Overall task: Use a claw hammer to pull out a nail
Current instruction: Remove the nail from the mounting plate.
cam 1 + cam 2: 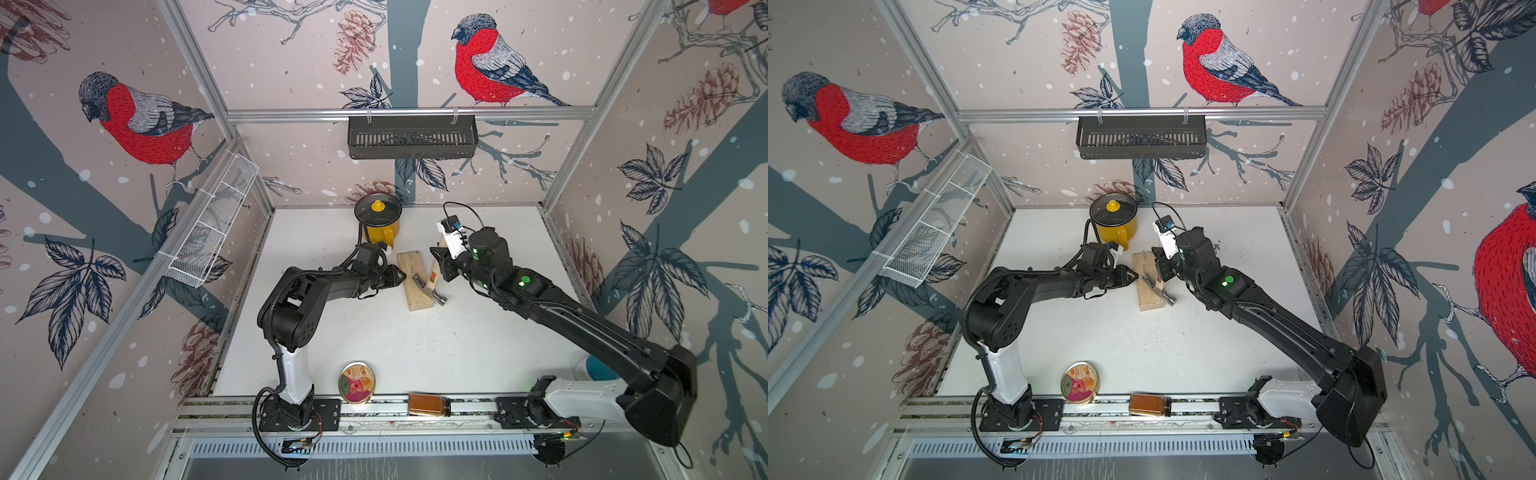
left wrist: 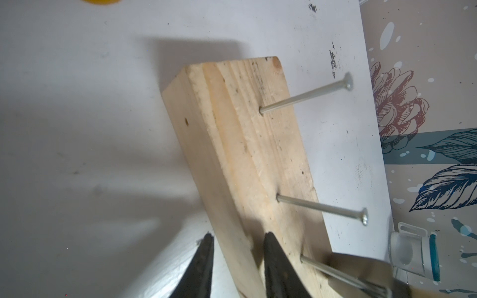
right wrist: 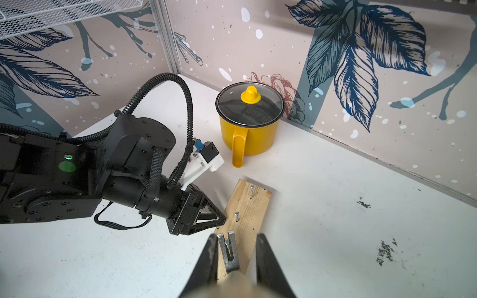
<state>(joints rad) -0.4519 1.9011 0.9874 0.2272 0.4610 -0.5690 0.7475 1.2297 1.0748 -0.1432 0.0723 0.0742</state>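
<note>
White scuffed tabletop (image 1: 415,345), enclosed by bird-patterned walls (image 1: 291,62).

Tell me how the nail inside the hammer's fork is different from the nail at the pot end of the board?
The hooked nail sits in the fork of the claw hammer; the end nail has nothing touching it. The hooked nail is farther from the yellow pot; the end nail is the closest one to it. Both are silvery, flat-headed, and stick up out of the wooden board.
</note>
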